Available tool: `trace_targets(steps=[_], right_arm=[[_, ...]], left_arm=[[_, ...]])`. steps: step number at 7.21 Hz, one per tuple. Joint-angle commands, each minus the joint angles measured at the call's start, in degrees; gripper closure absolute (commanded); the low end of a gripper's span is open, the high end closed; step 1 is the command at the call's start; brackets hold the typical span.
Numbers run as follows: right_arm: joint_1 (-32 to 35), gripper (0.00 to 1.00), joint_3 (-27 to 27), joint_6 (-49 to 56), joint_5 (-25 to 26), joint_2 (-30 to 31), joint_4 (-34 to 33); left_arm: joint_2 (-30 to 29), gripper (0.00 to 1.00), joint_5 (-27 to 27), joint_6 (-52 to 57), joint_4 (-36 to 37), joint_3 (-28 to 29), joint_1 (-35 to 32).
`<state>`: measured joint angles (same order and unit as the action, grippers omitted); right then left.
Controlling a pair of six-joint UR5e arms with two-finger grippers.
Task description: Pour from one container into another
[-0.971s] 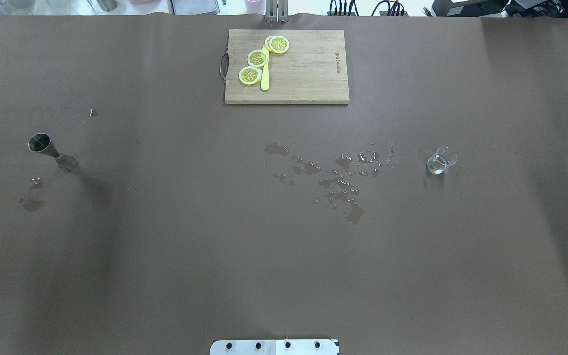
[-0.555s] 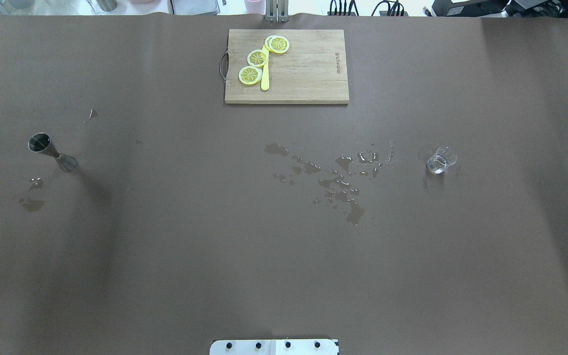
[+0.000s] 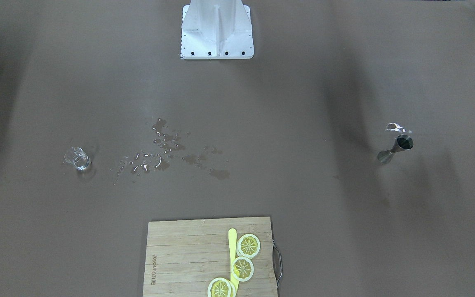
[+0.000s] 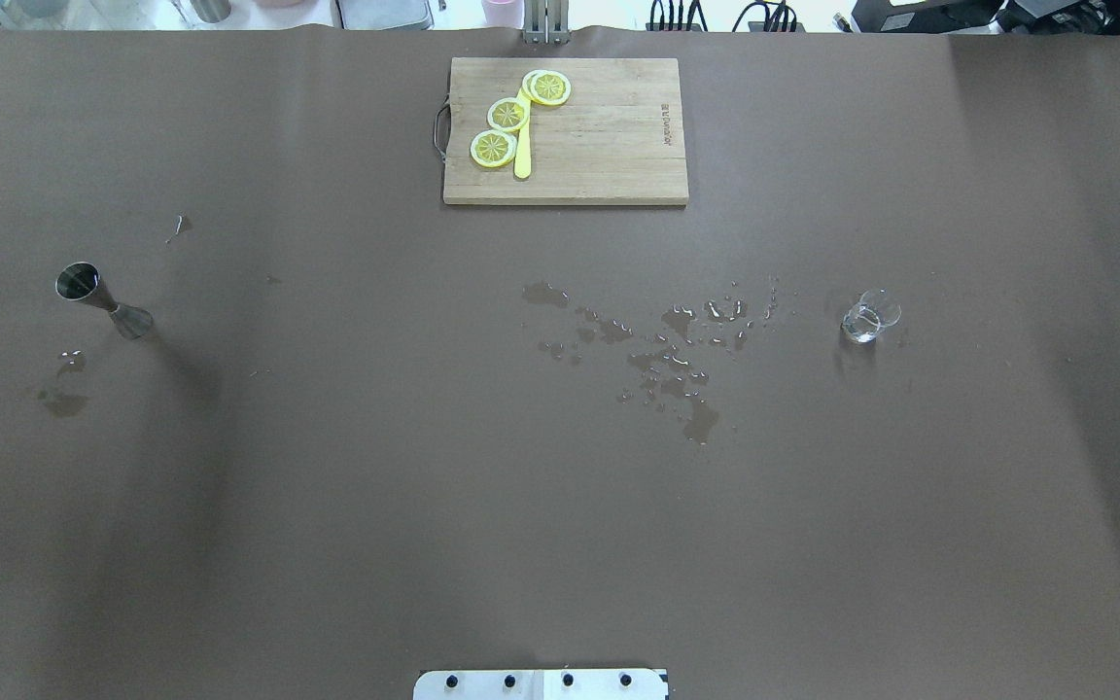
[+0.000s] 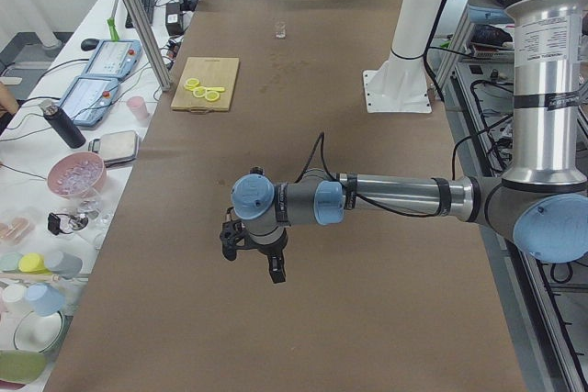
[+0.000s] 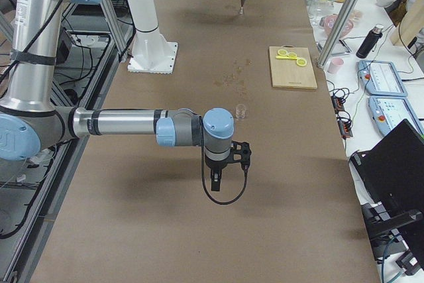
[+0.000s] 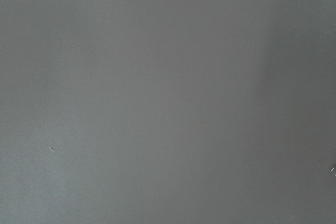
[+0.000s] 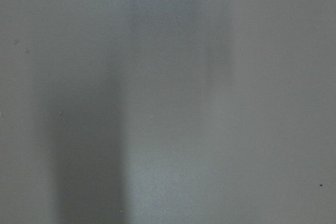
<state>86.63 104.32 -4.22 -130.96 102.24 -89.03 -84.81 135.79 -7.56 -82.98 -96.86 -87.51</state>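
Observation:
A steel jigger (image 4: pixel 103 299) stands upright near the table's left end, also seen in the front view (image 3: pixel 395 149) and far off in the right side view (image 6: pixel 244 4). A small clear glass (image 4: pixel 869 317) holding a little water stands toward the right end (image 3: pixel 76 158) (image 6: pixel 241 111) (image 5: pixel 280 30). Neither arm appears in the overhead or front views. My left gripper (image 5: pixel 253 259) hangs above the cover only in the left side view, my right gripper (image 6: pixel 224 171) only in the right side view; I cannot tell if either is open or shut. Both wrist views show only blurred brown cover.
A wooden cutting board (image 4: pixel 609 136) with lemon slices (image 4: pixel 507 115) and a yellow knife (image 4: pixel 522 156) lies at the far middle. Spilled water (image 4: pixel 667 355) spreads between the centre and the glass. A smaller puddle (image 4: pixel 64 399) lies beside the jigger. The robot's base (image 3: pixel 217 31) stands at the middle of the table's near edge.
The soft shadows near both table ends look the same. The jigger, the glass and the board have stayed where they were.

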Motion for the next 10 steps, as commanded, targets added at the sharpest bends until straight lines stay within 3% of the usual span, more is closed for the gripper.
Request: trace_targets(steps=[1, 10], right_arm=[[0.03, 0.00, 0.01, 0.00, 0.00, -0.02, 0.00], [0.12, 0.00, -0.08, 0.00, 0.00, -0.11, 0.09]], left_arm=[[0.00, 0.01, 0.00, 0.00, 0.02, 0.00, -0.37], [-0.97, 0.01, 0.09, -0.18, -0.34, 0.88, -0.73]])
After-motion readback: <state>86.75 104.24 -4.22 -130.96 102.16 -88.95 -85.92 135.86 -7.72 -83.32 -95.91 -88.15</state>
